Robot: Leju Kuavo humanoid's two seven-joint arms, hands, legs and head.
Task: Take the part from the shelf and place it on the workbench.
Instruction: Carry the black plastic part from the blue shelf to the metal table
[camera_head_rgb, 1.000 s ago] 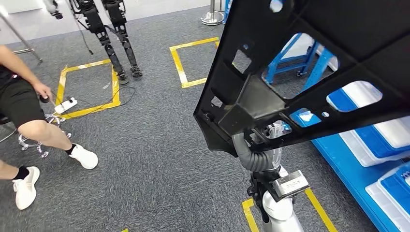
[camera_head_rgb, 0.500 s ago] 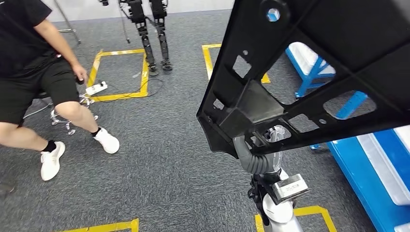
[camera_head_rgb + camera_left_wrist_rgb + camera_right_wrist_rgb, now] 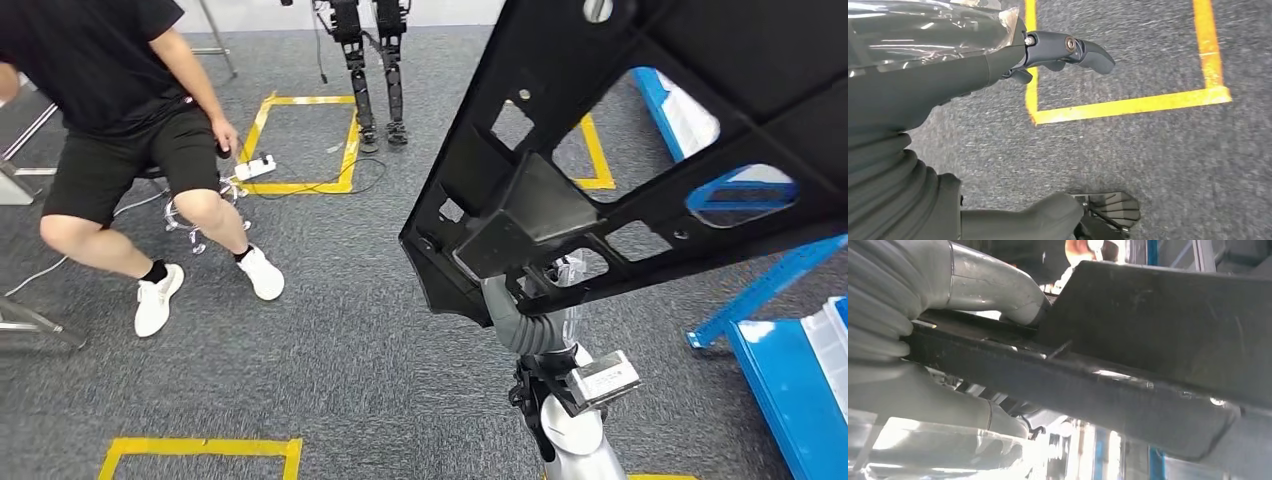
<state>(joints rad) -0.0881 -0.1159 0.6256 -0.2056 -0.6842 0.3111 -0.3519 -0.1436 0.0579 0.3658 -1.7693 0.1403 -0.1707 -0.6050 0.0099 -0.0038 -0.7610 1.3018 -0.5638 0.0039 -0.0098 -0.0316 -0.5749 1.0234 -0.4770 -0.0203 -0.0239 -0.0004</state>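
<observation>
head view: large black part (image 3: 640,150), a flat moulded panel with cut-out windows, held up high and tilted, filling the frame from 12 to 3 o'clock. its lower edge sits just above the right hand (image 3: 545,310), whose grey ribbed cover rises from the silver arm at 6 o'clock and goes in under the panel's boxed section.

right wrist view: right hand clamped on the part (image 3: 1148,365); thick grey thumb (image 3: 993,282) lies over one face of a black rib, another grey finger (image 3: 948,410) sits on the opposite side, the rib pinched between them.

left wrist view: left hand (image 3: 998,65) holds nothing; dark fingers (image 3: 1073,47) stretched out and apart over grey carpet (image 3: 1148,165), a yellow tape corner (image 3: 1128,102) below them on the floor.

surroundings, head view: person (image 3: 120,110) in black shirt and shorts, white shoes, seated at 10 o'clock. yellow tape square (image 3: 300,145) at 11 o'clock, with a white power strip (image 3: 255,167) at its near edge. legs of another dark robot (image 3: 370,60) stand at 12 o'clock. blue frame (image 3: 770,280) and blue tray (image 3: 790,390) at 4 o'clock, well apart from the part.
</observation>
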